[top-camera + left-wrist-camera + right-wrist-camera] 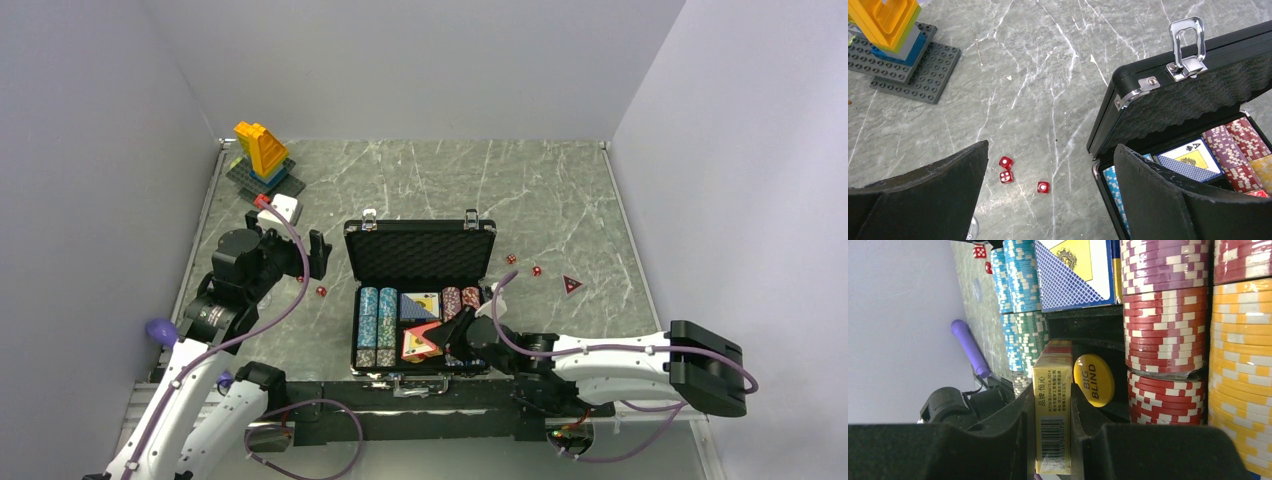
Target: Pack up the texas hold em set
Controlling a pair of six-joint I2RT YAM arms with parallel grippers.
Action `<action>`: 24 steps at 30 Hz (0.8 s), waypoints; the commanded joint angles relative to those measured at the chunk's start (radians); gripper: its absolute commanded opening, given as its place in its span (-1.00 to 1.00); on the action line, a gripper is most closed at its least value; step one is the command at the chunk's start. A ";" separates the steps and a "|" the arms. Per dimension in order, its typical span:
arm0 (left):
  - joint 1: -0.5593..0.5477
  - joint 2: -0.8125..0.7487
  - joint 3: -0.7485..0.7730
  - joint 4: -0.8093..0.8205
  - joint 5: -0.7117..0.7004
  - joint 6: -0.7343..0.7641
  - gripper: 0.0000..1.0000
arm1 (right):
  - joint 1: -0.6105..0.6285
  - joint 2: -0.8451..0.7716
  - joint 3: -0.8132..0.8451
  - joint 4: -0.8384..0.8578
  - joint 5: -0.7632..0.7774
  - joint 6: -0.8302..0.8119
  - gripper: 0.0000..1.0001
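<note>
Right wrist only: button [1094,380] (BIG BLIND) beside deck [1052,420].

The grey marbled table [560,200] carries an open black case [420,252] at the centre of the overhead view, a brick tower [261,148] on a dark baseplate [262,181] at upper left, three red dice [1006,162] left of the case, and two more red dice [510,259] and a small red triangle [571,284] to its right.

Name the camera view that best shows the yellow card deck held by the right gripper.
Right wrist: the yellow card deck stands edge-on, close up, clamped by the right gripper, barcode visible. Top external shows it small and tilted over the case. Left wrist misses it, showing only the blue deck.
</note>
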 commanded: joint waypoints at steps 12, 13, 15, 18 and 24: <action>0.005 0.002 0.007 0.037 0.008 -0.006 0.99 | -0.026 0.005 0.045 -0.053 -0.011 -0.014 -1.00; 0.005 0.002 0.008 0.037 0.008 -0.006 0.99 | -0.027 0.002 0.045 -0.057 -0.012 -0.014 -1.00; 0.005 0.003 0.008 0.036 0.007 -0.005 0.99 | -0.025 -0.007 0.051 -0.083 -0.011 -0.016 -1.00; 0.005 0.002 0.008 0.035 0.003 -0.003 0.99 | -0.025 -0.029 0.067 -0.137 -0.006 -0.036 -1.00; 0.005 0.003 0.008 0.035 0.010 -0.003 0.99 | -0.062 0.004 0.046 -0.069 -0.094 -0.064 -1.00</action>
